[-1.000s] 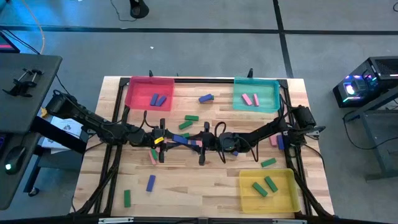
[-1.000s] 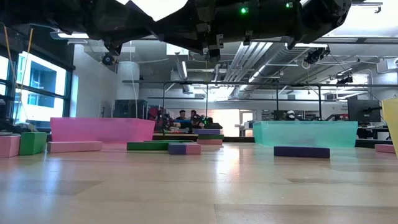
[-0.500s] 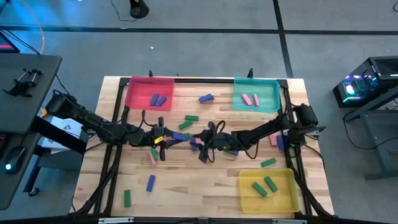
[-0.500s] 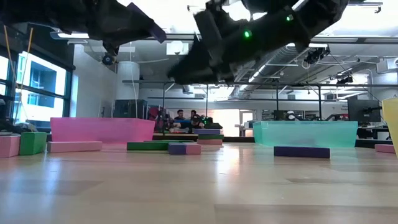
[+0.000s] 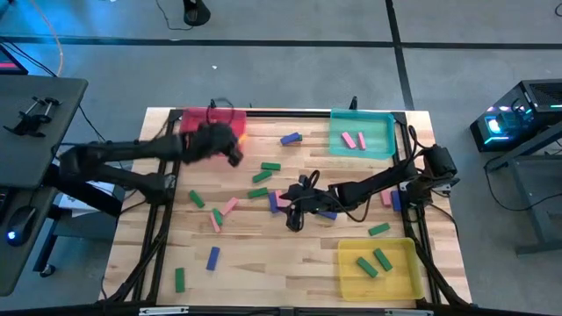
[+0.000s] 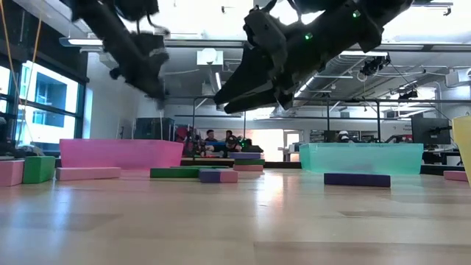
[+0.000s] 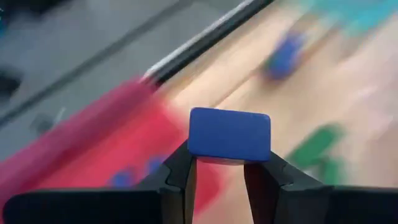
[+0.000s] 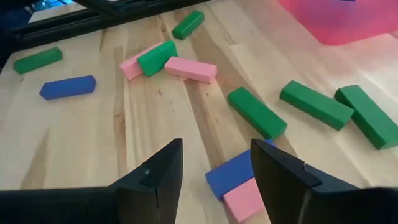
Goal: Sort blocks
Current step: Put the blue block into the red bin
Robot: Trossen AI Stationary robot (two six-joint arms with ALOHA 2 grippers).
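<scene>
Table (image 5: 290,254): left gripper (image 7: 219,177) grips blue block (image 7: 229,134).

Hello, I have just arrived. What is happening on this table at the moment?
A two-arm robot is sorting small coloured rectangular blocks into square trays. The left end effector is shut on a blue block and is over the pink tray, which already holds blue blocks. The right end effector is open and empty, above the blue and pink blocks lying mid-table. The teal tray holds pink blocks and the yellow tray holds green ones. Many blocks remain loose on the wooden table.
</scene>
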